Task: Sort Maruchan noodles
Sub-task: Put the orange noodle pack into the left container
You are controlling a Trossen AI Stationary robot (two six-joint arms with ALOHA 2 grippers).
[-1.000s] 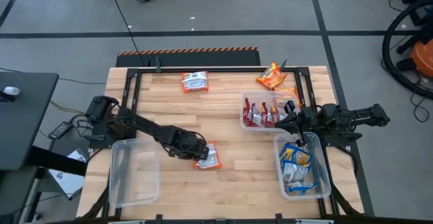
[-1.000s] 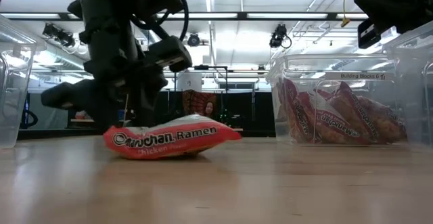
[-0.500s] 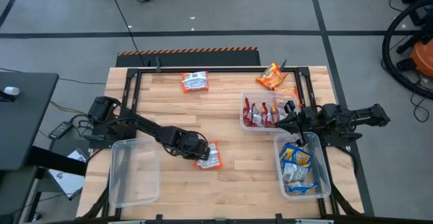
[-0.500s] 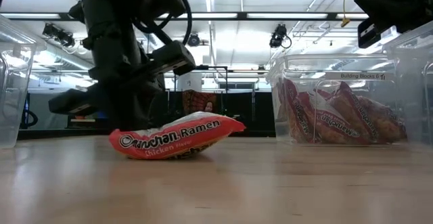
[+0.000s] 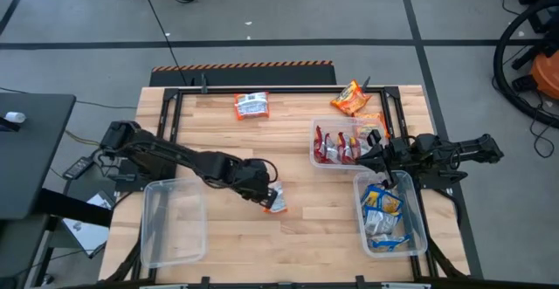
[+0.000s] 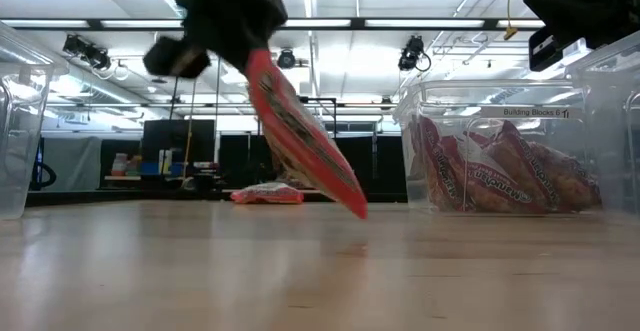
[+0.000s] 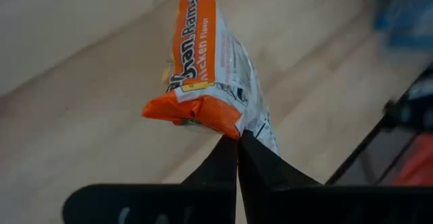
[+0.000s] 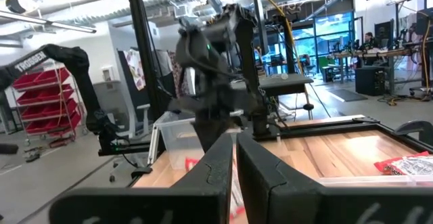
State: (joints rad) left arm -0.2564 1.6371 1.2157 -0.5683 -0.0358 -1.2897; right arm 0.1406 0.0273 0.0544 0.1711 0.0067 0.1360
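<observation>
**Left hand clamped on orange noodle packet, lifted off desk**

The left hand (image 5: 266,193) was found clenched on one corner of an orange Maruchan chicken ramen packet (image 5: 276,202), near the middle of the wooden desk (image 5: 297,237). In the low view the packet (image 6: 300,136) hung tilted, its lower end clear of the desk surface. In the left wrist view the two dark fingers (image 7: 233,163) met tightly on the packet's crimped edge (image 7: 203,112).

Taking the red-packet bin (image 5: 345,145) as landmark: the held packet lay well to its left and somewhat nearer the front edge of the desk. The bin itself held several red-and-white packets (image 5: 336,147) standing on edge. Directly in front of it, touching or just beside, stood the blue-packet bin (image 5: 389,215) with blue-and-yellow packets (image 5: 383,210) inside. An empty clear bin (image 5: 173,223) stood far to the left of the landmark, at the front left corner of the desk.

Loose packets: two orange packets (image 5: 351,98) lay behind the landmark bin, the second at its back right corner; one red-and-white packet (image 5: 251,106) lay behind and to its left.

The right hand (image 5: 377,154) hovered over the meeting point of the red and blue bins, fingers closed together and grasping nothing visible.
</observation>
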